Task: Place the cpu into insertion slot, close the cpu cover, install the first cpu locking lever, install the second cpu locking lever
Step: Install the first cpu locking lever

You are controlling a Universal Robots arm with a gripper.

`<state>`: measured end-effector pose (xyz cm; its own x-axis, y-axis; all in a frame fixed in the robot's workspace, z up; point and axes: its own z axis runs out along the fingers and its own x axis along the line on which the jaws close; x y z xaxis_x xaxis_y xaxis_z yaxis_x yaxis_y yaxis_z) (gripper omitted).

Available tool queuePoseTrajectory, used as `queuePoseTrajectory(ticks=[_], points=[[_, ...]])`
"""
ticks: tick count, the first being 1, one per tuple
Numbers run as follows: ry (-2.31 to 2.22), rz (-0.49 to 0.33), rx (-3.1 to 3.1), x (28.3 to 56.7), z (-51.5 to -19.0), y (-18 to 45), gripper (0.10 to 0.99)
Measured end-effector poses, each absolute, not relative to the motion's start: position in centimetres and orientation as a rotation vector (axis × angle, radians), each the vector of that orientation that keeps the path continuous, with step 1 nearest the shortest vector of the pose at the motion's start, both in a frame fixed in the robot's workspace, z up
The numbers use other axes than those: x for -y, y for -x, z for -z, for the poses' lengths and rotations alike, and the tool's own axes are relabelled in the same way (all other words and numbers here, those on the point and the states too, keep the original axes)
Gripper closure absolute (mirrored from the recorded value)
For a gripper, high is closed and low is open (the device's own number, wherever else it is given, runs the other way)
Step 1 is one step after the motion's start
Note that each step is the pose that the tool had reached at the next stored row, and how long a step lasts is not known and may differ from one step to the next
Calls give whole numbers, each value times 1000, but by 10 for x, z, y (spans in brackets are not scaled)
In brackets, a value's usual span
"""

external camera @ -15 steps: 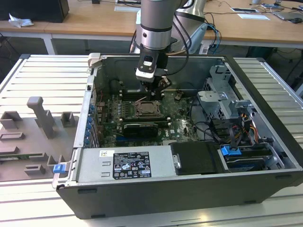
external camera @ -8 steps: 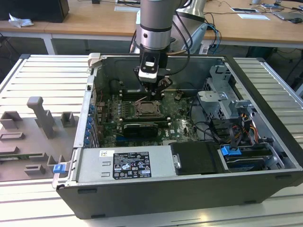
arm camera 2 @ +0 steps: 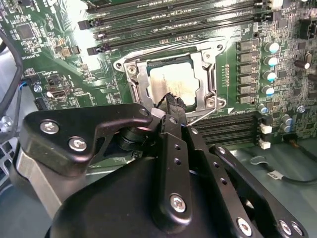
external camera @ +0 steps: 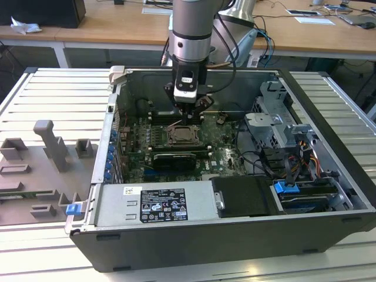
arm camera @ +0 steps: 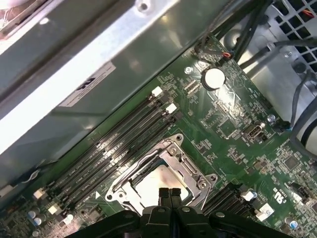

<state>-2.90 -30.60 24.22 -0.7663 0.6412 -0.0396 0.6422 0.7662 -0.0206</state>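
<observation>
The cpu (arm camera 2: 176,80) sits in the insertion slot (arm camera 2: 130,70) with the cpu cover (arm camera 2: 204,79) lying flat on it, and the fingers (arm camera 2: 174,106) are squeezed together, holding nothing, right by the thin locking lever (arm camera 2: 203,117) (a springy wire), so I think a slow, straight push works best.
</observation>
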Motion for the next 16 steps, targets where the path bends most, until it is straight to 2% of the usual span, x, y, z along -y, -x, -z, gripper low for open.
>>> queuePoseTrajectory(ticks=[16], points=[[-791,42,-2997,306,-241,33,980]])
